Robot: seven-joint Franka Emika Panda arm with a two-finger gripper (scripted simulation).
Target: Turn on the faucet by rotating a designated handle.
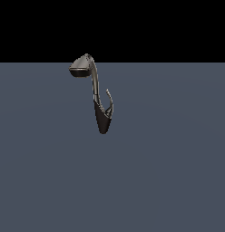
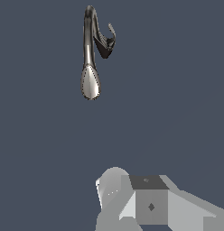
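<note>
The faucet (image 1: 95, 86) stands on the grey floor in the exterior view, with a dark pointed base (image 1: 102, 121), a tall curved neck and a bell-shaped spray head (image 1: 81, 66) toward that view's left. The handle (image 1: 110, 102) is a short hooked silver lever that rises from the base on the exterior view's right side. The wrist view shows the faucet (image 2: 89, 43) from above at a distance, with its spray head (image 2: 90, 83), and the handle (image 2: 112, 32) beside the neck. No gripper fingers show in either view.
A white and grey blocky part of the robot (image 2: 150, 203) fills the lower edge of the wrist view, far from the faucet. Plain grey floor (image 1: 168, 172) surrounds the faucet on all sides.
</note>
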